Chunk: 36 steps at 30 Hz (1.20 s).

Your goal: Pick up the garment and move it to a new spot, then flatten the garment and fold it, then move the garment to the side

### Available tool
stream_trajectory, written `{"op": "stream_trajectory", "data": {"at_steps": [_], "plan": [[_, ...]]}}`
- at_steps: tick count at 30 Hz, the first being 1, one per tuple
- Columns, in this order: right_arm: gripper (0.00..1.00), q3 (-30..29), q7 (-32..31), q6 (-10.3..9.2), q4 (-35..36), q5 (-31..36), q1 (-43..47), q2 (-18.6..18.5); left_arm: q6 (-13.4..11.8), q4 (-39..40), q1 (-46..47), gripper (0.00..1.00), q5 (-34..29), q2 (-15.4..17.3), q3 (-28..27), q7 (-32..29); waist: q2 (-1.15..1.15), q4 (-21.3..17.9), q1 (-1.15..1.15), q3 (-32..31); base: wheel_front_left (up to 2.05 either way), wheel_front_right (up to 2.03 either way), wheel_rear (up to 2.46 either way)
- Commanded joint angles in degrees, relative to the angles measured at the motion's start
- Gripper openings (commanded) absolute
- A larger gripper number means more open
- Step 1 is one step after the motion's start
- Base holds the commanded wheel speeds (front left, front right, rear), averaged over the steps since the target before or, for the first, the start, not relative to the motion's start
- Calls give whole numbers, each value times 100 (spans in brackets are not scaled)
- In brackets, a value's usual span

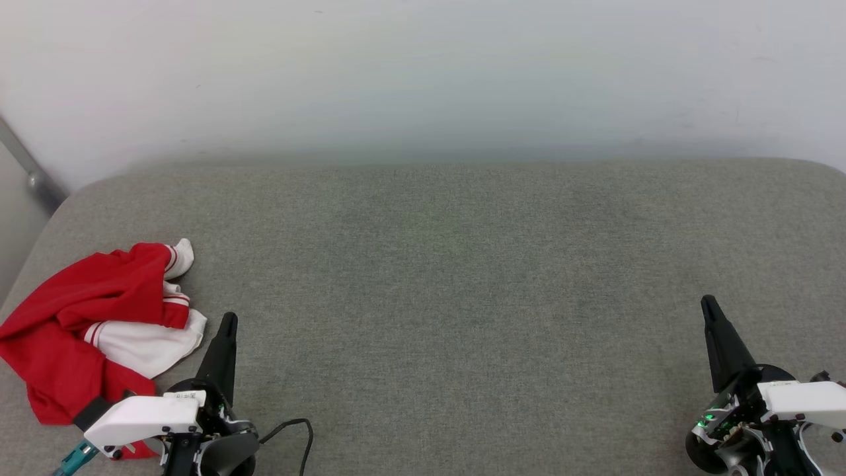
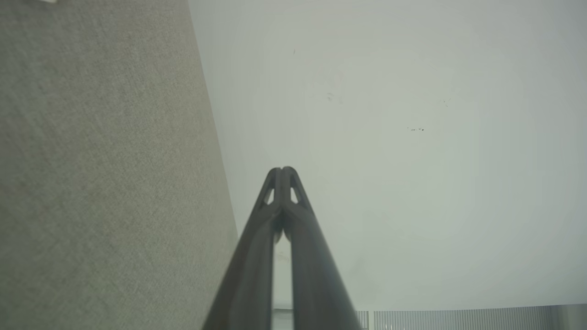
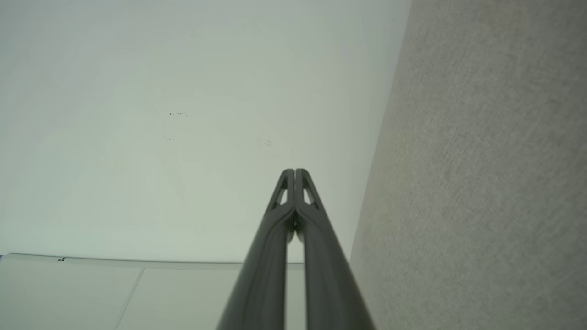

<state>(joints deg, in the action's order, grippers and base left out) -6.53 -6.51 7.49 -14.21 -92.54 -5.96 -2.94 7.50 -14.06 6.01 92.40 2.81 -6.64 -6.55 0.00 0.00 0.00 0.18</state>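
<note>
The garment [image 1: 73, 324], red with white sleeves and striped trim, lies crumpled at the left edge of the grey padded surface [image 1: 449, 277]. My left gripper [image 1: 228, 320] is shut just right of the garment's white sleeve, apart from it, with nothing between its fingers. In the left wrist view the left gripper [image 2: 283, 170] points at the pale wall with its fingertips pressed together. My right gripper [image 1: 707, 303] is shut and empty at the lower right, far from the garment. The right wrist view shows the right gripper [image 3: 294, 172] with its tips together.
A pale wall [image 1: 423, 73] rises behind the grey surface. A black cable [image 1: 297, 430] loops beside the left wrist. A grey bar [image 1: 26, 168] slants at the far left edge.
</note>
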Motion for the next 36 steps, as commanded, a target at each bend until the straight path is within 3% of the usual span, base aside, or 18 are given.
{"op": "stream_trajectory", "data": {"at_steps": [1,4,5,15,25,36], "plan": [[0,4,3,0,13,27,-63,11,23,-1,45,0,2,-6,-4,-10,0,0,0,0,0,0,0],[0,4,3,0,13,27,-63,11,23,-1,45,0,2,-6,-4,-10,0,0,0,0,0,0,0],[100,0,0,0,0,0,0,0,0,0,0,100,0,0,1,0,0,0,0,0,0,0,0],[100,175,237,0,87,175,107,3,-2,120,-41,100,-66,-5,276,241,0,4,0,-1,0,0,0],[100,319,484,0,221,796,143,-30,-2,394,-72,100,-519,-2,470,488,0,27,0,-12,0,0,0],[100,453,746,0,421,2143,174,-23,-2,500,-90,100,-2270,12,667,750,0,54,0,-26,0,0,0]]}}
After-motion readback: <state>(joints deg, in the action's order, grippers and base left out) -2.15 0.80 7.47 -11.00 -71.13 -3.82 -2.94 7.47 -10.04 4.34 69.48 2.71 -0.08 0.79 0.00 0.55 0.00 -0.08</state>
